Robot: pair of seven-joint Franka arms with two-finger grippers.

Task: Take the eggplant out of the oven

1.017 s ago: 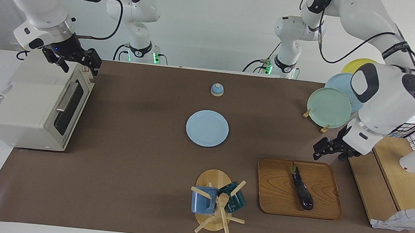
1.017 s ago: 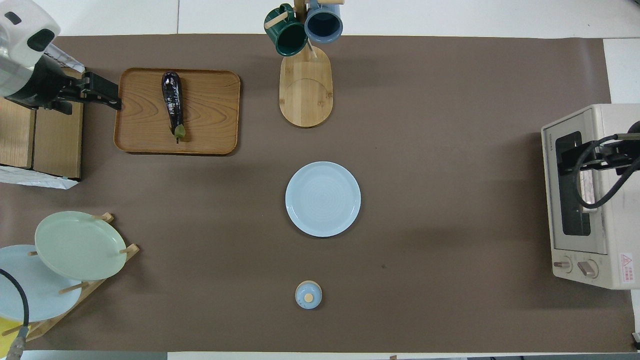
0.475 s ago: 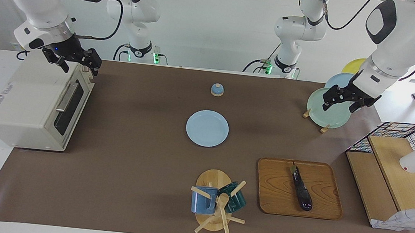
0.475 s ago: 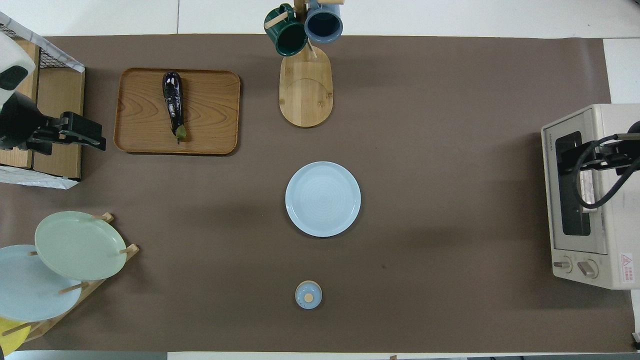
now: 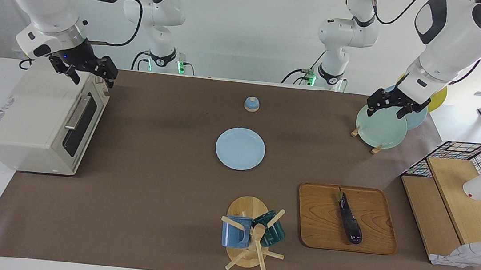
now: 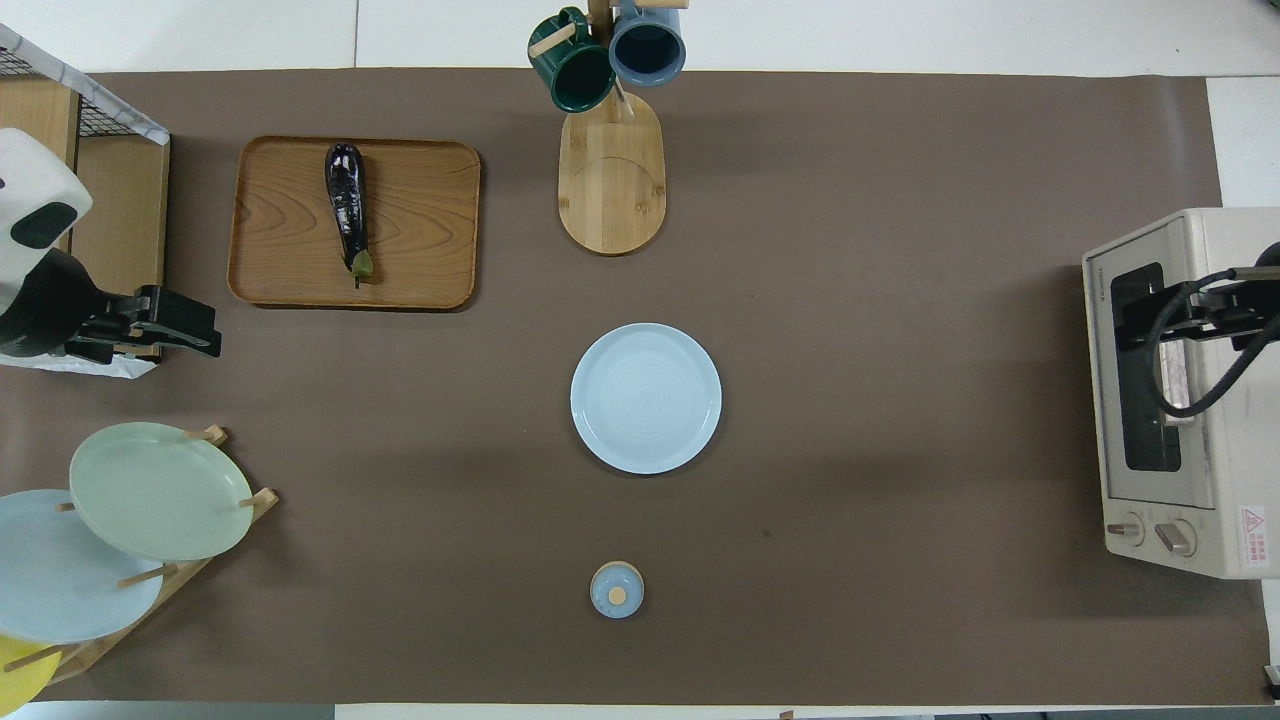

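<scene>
Counts on the table.
One eggplant point(image 5: 350, 217), one oven point(image 5: 41, 120), one tray point(image 5: 323, 222), two mugs point(image 5: 235, 233) on one stand point(image 5: 247, 207), one flat plate point(image 5: 240, 148), three racked plates point(image 5: 380, 125), one lid point(image 5: 251, 104), one shelf point(image 5: 461, 207), two grippers point(image 5: 390, 105).

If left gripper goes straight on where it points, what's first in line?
Probably brown mat between wooden tray and plate rack: the left gripper points almost straight down.
</scene>
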